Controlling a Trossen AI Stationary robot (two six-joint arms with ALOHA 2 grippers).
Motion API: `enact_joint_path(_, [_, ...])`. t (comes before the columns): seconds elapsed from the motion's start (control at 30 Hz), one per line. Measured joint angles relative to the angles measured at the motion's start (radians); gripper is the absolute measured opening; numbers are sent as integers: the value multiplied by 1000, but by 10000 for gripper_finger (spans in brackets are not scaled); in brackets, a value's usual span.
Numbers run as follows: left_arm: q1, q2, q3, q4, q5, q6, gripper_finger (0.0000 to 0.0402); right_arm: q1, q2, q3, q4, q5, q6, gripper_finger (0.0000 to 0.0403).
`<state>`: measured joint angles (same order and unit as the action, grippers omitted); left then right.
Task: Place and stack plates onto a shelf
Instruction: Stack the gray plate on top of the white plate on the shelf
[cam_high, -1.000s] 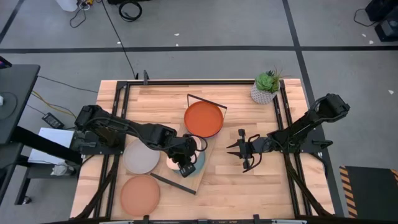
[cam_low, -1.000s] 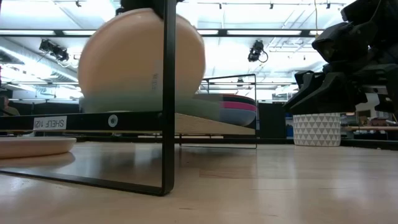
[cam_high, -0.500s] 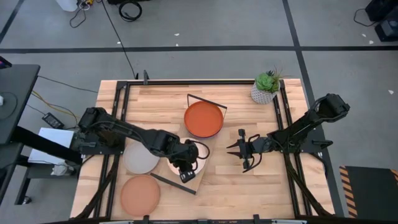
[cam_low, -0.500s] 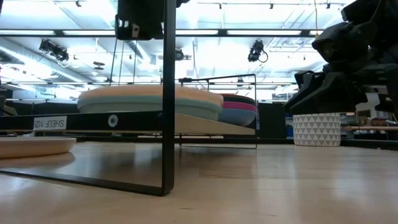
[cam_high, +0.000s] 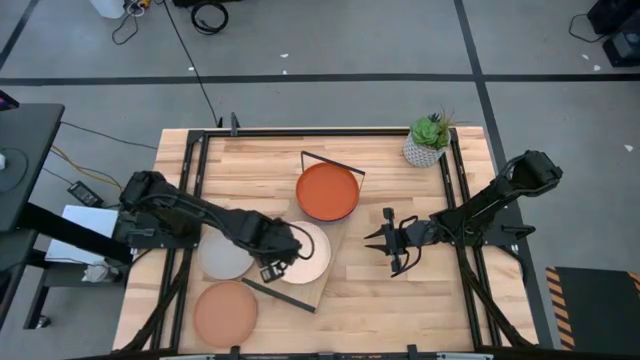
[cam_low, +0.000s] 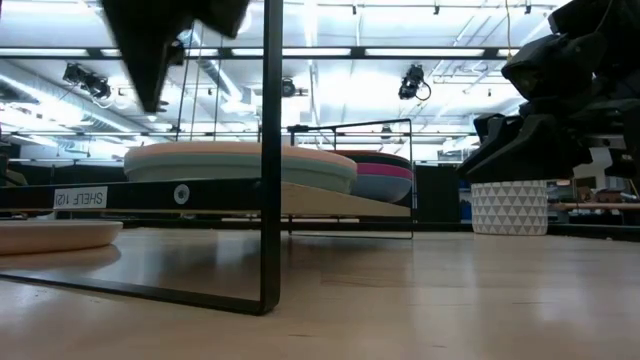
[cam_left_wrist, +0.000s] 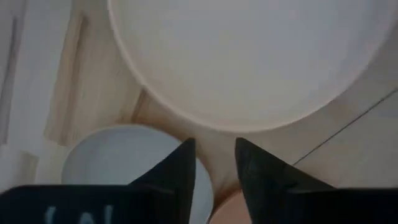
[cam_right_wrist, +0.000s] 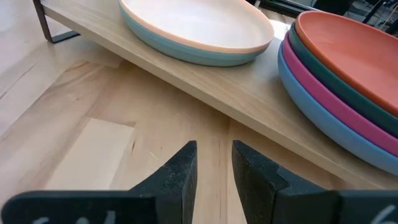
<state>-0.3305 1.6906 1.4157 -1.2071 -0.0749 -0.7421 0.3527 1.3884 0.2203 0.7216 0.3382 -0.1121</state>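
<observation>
A cream plate (cam_high: 305, 252) lies flat on a light-blue plate (cam_right_wrist: 186, 50) at the near end of the shelf (cam_high: 328, 282). At the shelf's far end stands a stack of plates with an orange plate (cam_high: 327, 191) on top. My left gripper (cam_high: 272, 268) hovers open just left of the cream plate (cam_left_wrist: 249, 56), over the shelf's near-left edge, touching nothing. A grey plate (cam_high: 223, 256) and a peach plate (cam_high: 225, 313) rest on the table. My right gripper (cam_high: 390, 243) waits open to the right of the shelf.
A white plant pot (cam_high: 424, 149) stands at the far right of the table. Black wire frames (cam_low: 270, 160) rise at both ends of the shelf. Bare wood lies between the shelf and my right gripper (cam_right_wrist: 214, 168).
My left gripper has opened and let go of the cream plate, then drawn back toward the table's left edge. The plate, tipped up steeply on its edge a second ago, has dropped flat onto the light-blue plate.
</observation>
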Motion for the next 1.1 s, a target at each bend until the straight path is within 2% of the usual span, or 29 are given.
enact_joint_path(0.3, [90, -195, -298, 142, 39, -5, 31, 2, 0, 0, 4, -20, 23, 107])
enact_joint_path(0.47, [161, -308, -468, 189, 27, -18, 14, 2, 0, 0, 2, -19, 25, 107])
enact_joint_path(0.63, [228, -339, -612, 219, 39, -5, 49, 1, 0, 0, -2, -19, 31, 107])
enact_joint_path(0.83, [301, -320, -669, 244, 25, 111, 121, 1, 0, 0, 10, -25, 31, 107])
enact_joint_path(0.97, [317, -304, -673, 239, -39, 315, 153, 1, 0, 0, 10, -26, 31, 107])
enact_joint_path(1.1, [317, -286, -673, 273, -65, 470, 155, 1, 0, 0, 8, -26, 31, 107])
